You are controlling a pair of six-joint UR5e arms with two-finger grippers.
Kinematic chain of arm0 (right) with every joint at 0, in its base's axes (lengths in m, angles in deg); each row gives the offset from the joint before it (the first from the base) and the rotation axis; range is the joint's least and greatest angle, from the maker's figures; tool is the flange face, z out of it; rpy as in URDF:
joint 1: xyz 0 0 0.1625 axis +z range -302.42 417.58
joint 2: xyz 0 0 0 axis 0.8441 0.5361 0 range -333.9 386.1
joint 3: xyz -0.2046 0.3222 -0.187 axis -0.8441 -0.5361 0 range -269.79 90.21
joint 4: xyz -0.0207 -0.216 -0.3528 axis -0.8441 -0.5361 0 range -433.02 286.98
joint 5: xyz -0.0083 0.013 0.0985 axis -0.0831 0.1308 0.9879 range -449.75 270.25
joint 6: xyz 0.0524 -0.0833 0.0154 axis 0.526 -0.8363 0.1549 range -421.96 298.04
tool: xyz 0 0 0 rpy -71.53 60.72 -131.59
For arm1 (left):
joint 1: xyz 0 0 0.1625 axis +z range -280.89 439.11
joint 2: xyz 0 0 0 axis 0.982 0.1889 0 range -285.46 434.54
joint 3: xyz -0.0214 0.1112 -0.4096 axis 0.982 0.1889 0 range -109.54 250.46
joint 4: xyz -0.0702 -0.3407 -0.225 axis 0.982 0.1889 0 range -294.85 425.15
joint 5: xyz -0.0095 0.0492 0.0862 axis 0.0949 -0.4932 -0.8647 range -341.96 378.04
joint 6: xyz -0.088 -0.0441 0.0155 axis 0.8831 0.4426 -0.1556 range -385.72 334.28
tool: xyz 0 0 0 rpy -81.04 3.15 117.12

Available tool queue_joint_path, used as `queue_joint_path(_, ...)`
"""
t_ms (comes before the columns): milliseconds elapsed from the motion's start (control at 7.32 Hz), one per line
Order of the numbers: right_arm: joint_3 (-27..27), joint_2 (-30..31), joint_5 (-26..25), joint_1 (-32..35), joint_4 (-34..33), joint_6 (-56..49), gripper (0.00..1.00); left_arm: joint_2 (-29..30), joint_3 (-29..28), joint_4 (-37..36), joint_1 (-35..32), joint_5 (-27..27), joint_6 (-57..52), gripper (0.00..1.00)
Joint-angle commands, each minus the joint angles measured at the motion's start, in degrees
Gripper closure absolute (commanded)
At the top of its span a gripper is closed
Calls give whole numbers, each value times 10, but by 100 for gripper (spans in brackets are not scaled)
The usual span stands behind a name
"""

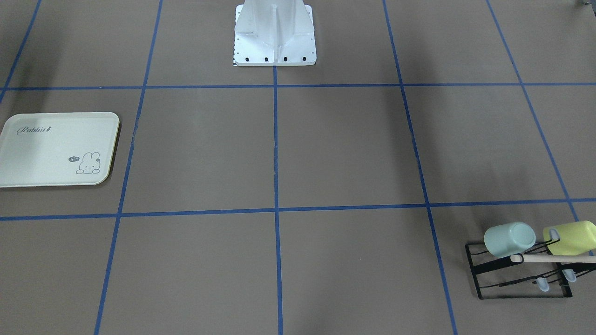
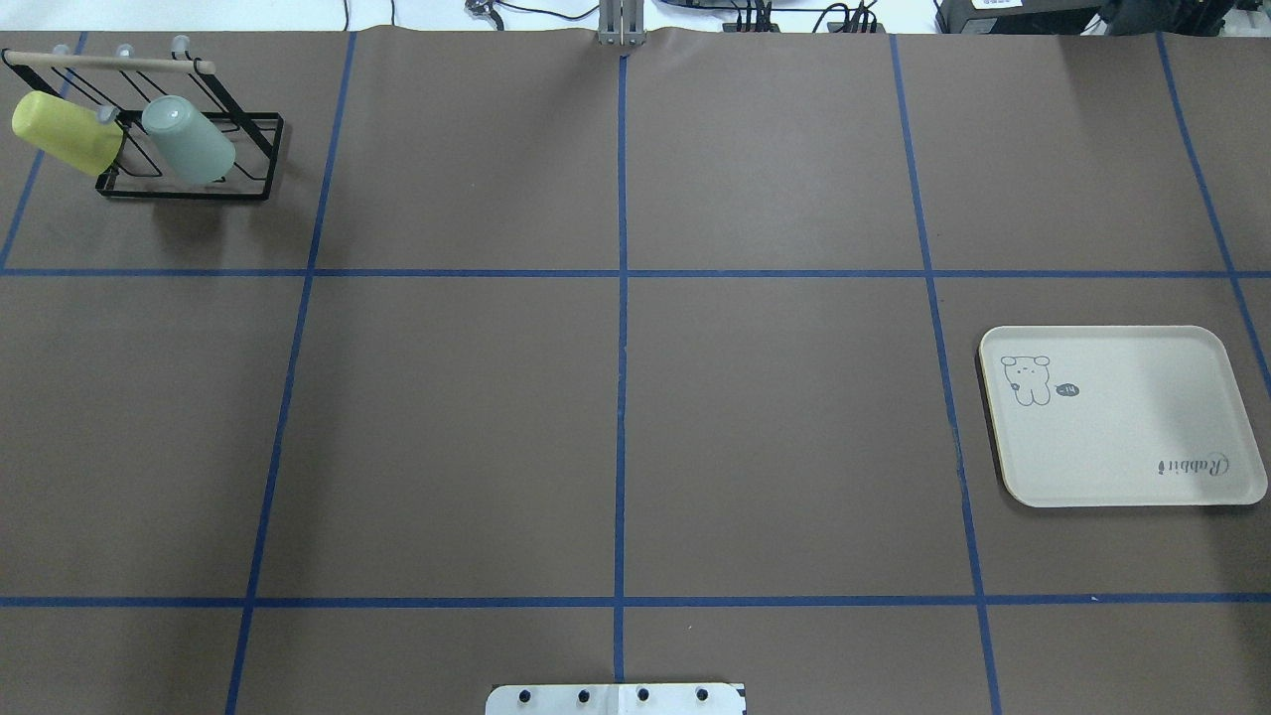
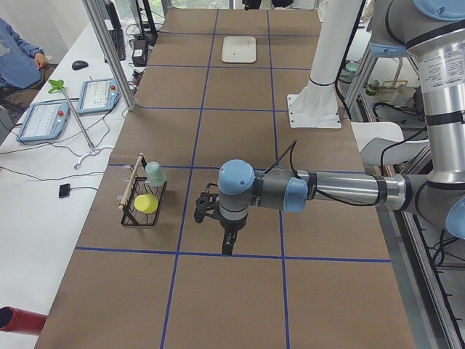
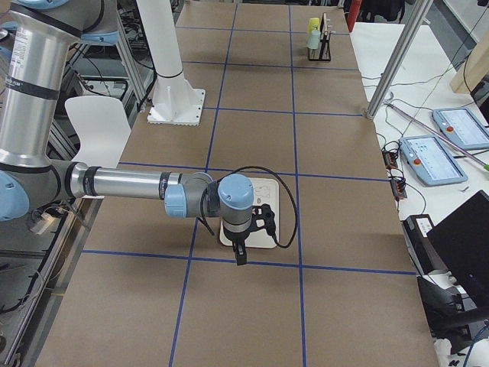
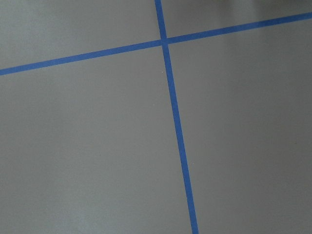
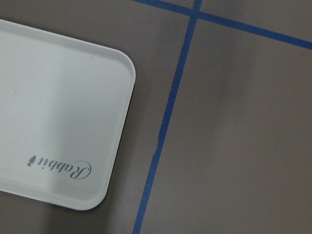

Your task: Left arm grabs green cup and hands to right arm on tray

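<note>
The green cup (image 2: 189, 139) sits in the far left corner of the desk. It is slipped mouth-down over a prong of a black wire rack (image 2: 189, 196) and leans at a tilt, closed base uppermost. It is a small, pale mint tumbler, plain and smooth, without a handle and slightly tapered. A yellow-green cup (image 2: 65, 132) of like size hangs just beside it, nearer the desk's left edge, and a wooden bar (image 2: 109, 63) runs along the rack's top.

The cup is likely light, stiff plastic (not fragile, but probably slick). The best hold is probably across the side wall about halfway up, drawing it off along the prong's line.

The tray (image 2: 1122, 447) lies flat by the desk's right edge, well apart from the rack. The left gripper (image 3: 227, 246) points down over the desk's left half, and the right gripper (image 4: 241, 256) hangs to the right of the tray. Only the side views show them, so it cannot be told whether their fingers are apart or together.
</note>
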Motion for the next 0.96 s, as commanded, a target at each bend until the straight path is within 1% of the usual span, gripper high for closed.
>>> queue_joint_path(0, 0, -1, 0, -1, 1, 0, 0, 4, 2, -1, 2, 0, -1, 0)
queue_joint_path(273, 0, -1, 0, -1, 1, 0, 0, 11, 2, -3, 2, -6, 2, 0)
queue_joint_path(410, 1, -3, 0, -1, 1, 0, 0, 26, -3, -3, 2, -6, 5, 0)
queue_joint_path(683, 1, -16, -1, -1, 3, 4, 0, 66, -11, 35, 3, -4, 6, 0)
queue_joint_path(820, 2, -30, 1, -1, 20, 10, 0, 115, -24, 77, 3, -3, 9, 0)
